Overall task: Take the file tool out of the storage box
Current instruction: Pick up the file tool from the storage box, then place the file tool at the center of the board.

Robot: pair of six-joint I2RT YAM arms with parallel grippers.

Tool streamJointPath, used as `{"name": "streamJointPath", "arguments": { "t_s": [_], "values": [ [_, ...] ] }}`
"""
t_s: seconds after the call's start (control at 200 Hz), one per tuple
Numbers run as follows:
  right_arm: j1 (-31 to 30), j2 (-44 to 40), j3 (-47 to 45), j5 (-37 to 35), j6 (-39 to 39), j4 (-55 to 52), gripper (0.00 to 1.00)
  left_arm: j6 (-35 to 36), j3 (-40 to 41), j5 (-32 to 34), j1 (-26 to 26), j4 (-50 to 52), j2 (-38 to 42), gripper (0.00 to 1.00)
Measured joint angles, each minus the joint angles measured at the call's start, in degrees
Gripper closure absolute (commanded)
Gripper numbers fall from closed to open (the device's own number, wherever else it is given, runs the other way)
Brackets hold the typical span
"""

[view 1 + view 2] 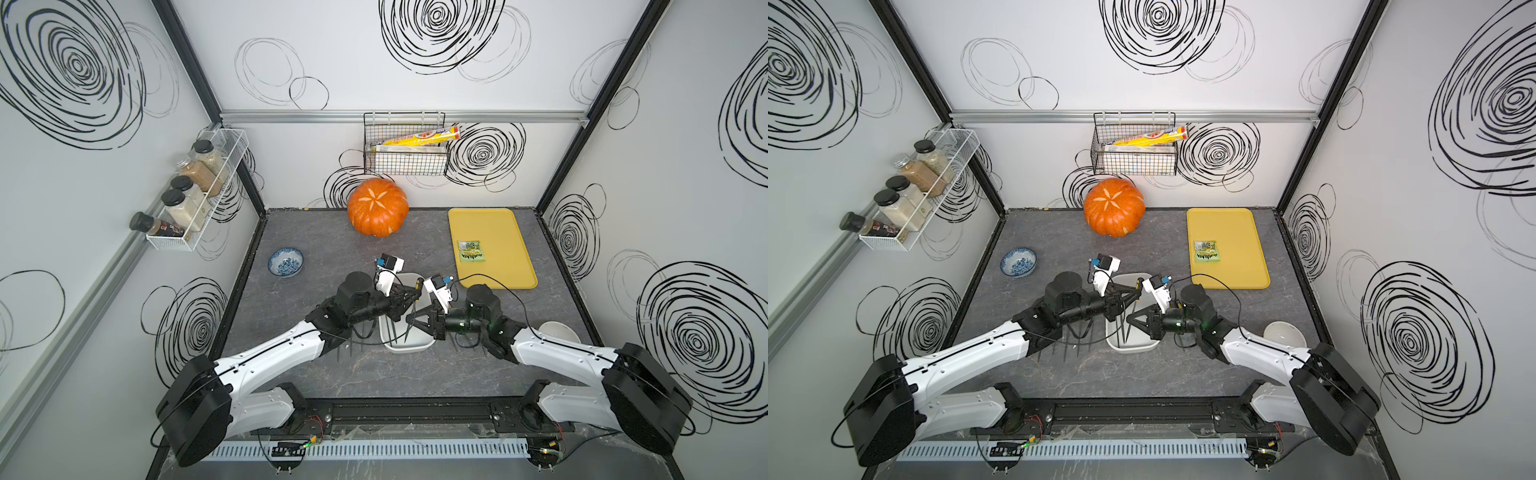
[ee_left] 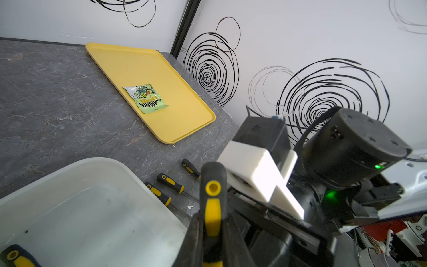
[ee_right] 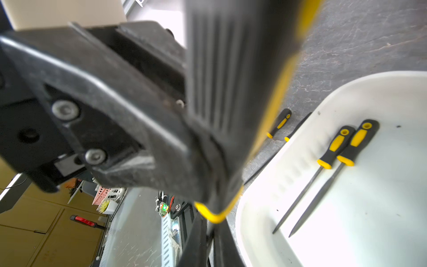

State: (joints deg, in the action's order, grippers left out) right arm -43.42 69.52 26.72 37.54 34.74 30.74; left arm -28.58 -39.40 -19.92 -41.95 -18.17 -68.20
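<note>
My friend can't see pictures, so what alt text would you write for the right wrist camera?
A black-and-yellow file fills the view, its handle held by the left gripper. Beside it, the white storage box holds two more files, and two others lie outside on the grey table.

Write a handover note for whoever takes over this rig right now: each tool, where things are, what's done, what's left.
Left tool: around the handle of the file; grip unclear.
Right tool: shut on the same file, lower down.
The file hangs upright over the storage box.
In the box lie two more files; other files lie on the table beside it.
Done: file picked up.
Left: probably carry it clear and set it on the table.
</note>
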Motion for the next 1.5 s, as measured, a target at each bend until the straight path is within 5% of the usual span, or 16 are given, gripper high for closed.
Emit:
{"name": "streamJointPath", "arguments": {
  "t_s": [0.02, 0.03, 0.055, 0.32, 0.561, 0.906, 1.221, 1.502],
  "values": [
    [0.0, -0.5, 0.15, -0.74, -0.37, -1.62, 1.0, -0.07, 0.07, -0.02, -0.07, -0.02, 0.0, 0.33],
    [-0.02, -0.7, 0.26, -1.09, -0.61, -2.45, 1.0, -0.09, 0.11, -0.07, -0.07, -0.04, 0.02, 0.1],
    [-0.02, -1.46, 0.68, -2.29, -1.09, -5.25, 1.0, -0.17, 0.15, -0.13, -0.07, -0.11, 0.07, 0.01],
    [-0.28, -5.9, 15.74, -31.12, -4.15, -49.2, 1.0, -2.14, 0.26, 4.37, 1.14, 5.11, 3.78, 0.01],
    [0.63, 2.78, 20.65, -50.99, -1.01, -78.05, 1.0, -3.58, 0.26, 4.76, 3.85, 9.05, 5.25, 0.01],
    [9.2, 10.58, 20.98, -57.86, 1.29, -89.48, 1.0, -3.82, -0.94, 2.38, 3.85, 11.98, 4.92, 0.01],
    [10.25, 25.49, 23.28, -58.21, 1.05, -90.6, 1.0, -4.22, -1.22, 0.26, 3.85, 11.96, 4.92, 0.01],
    [10.62, 28.61, 24.72, -57.16, -0.79, -90.58, 1.0, -4.9, -1.53, -2.03, 3.82, 11.93, 4.09, 0.01]
  ]
}}
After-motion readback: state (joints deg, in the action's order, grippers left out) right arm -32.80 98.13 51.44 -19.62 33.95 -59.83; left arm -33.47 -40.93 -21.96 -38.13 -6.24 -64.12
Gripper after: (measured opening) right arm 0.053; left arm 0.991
